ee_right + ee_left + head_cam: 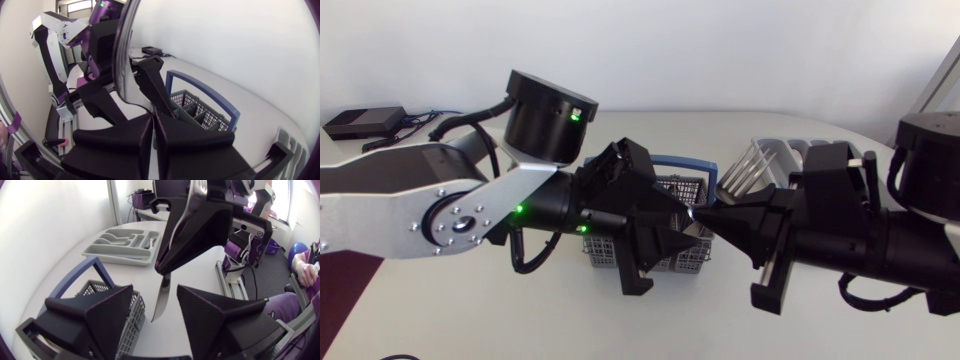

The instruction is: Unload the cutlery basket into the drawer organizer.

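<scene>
fork: plain shiny metal, tines up, handle end pointing down, held in the air over the tabletop just beside the basket. right tool clenched on the fork partway along, fingers pressed on it from both sides. left tool released, fingers spread wide; the handle end hangs in the gap, touching neither finger as far as the left wrist view shows. basket is grey mesh with dividers and a blue hoop handle, standing upright under and behind the left tool. organizer is a pale grey tray with long compartments, beyond the right tool, well apart from the basket; some cutlery lies in it. head view shows the two tools meeting tip to tip, with the fork's tines showing above the right one. left wrist view gives the fork's handle end and the organizer's compartments. right wrist view shows the fork rising from the closed fingers, and the basket's inner cells ahead. tabletop white, matte, rounded edge; a black box with cables sits at its far left corner.
</scene>
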You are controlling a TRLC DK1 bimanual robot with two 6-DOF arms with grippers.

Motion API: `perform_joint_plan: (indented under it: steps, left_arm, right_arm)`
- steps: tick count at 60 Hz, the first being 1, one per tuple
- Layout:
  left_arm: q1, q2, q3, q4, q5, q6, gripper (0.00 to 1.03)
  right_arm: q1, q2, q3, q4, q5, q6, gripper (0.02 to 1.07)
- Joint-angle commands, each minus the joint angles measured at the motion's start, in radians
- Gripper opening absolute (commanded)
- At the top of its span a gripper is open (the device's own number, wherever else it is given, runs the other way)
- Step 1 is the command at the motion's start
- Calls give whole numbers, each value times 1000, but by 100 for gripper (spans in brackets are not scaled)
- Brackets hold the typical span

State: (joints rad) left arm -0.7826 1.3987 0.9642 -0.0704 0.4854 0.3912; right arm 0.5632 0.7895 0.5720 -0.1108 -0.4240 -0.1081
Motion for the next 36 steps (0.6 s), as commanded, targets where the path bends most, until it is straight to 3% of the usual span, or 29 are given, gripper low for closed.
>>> perform_joint_plan:
  steps: [1,5,21,30,36]
  left_arm:
    - [11,-10,33,0,-13,-23,93]
    - [20,-12,41,-5,-24,-25,97]
    - [97,-78,70,-58,-51,-26,97]
    - [123,-112,82,-92,-103,-28,97]
    - [137,-125,82,-109,-123,-29,97]
  right_arm:
    - [-9,-16,-15,-20,7,-10,8]
    - [-28,-26,-11,-32,10,-18,8]
    - [-215,-65,-8,-92,42,-90,8]
    - [-344,-18,-9,-67,126,-170,8]
    - [-464,73,-1,-20,131,-206,8]
